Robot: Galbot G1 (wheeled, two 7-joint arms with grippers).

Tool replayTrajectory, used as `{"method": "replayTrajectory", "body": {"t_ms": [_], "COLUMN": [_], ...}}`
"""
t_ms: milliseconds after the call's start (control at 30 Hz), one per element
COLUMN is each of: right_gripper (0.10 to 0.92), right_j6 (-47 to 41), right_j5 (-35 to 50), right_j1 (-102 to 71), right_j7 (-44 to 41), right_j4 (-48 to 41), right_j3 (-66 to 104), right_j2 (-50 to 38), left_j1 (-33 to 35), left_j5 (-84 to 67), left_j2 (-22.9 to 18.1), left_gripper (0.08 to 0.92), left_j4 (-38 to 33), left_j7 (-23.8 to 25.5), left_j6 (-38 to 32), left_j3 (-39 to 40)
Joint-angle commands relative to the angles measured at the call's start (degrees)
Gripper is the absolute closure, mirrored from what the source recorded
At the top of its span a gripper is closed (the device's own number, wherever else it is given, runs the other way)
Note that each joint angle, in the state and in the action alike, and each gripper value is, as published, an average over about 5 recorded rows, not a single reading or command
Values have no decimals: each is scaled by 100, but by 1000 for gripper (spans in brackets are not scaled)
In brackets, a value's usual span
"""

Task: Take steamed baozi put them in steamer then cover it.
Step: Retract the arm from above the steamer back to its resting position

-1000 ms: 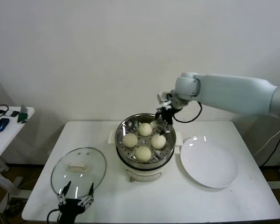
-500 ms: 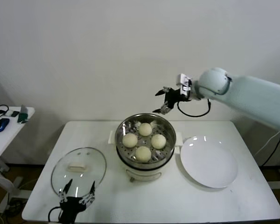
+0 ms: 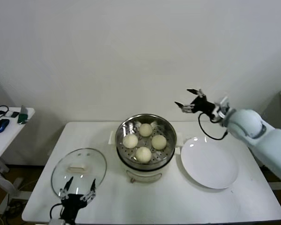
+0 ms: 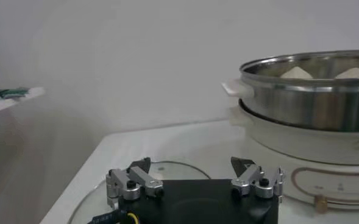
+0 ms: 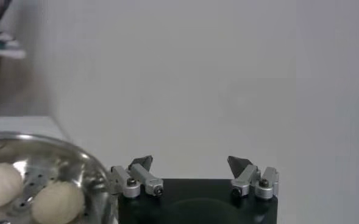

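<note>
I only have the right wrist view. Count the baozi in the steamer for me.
Observer: Four baozi sit in the steamer.
Operator: Find the cover.
Observer: The cover lies flat on the table, on the robot's left of the steamer.
Operator: Report the left tool.
Observer: The left tool is open, by the cover's near edge, holding nothing.

Bright, even indoor light with soft shadows. Glare glints on the white plate (image 3: 209, 164) and steel steamer (image 3: 147, 125). Both wrist views look hazy.
</note>
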Motion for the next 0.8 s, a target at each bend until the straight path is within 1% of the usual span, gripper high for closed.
{"method": "replayTrajectory", "body": {"t_ms": [33, 167, 333, 533, 700, 800], "right_gripper": [203, 203, 203, 203, 203, 203], "right_j6": [1346, 1826, 2076, 2574, 3087, 3267], "right_j5": [-544, -743, -926, -1109, -1211, -1332], "right_j1": [-5320, -6201, -6771, -7196, -7460, -7559], "right_j7": [241, 129, 158, 166, 177, 265], "right_j4": [728, 907, 1303, 1490, 1303, 1093], "right_j3": [4700, 5281, 5670, 5646, 5383, 5179], "right_j2": [537, 1256, 2109, 2950, 3453, 3622], "left_j1": [-286, -367, -386, -278, -49, -37], "left_j5": [18, 14, 26, 531, 1191, 2136], "left_j2": [-7, 23, 83, 217, 469, 647], "left_gripper": [177, 177, 177, 177, 177, 177], "left_j4": [157, 209, 223, 362, 321, 395], "left_j7": [-124, -183, -272, -465, -772, -1176], "left_j6": [-113, -181, -308, -742, -1032, -1331], "left_j3": [-26, -22, -25, -135, -286, -373]}}
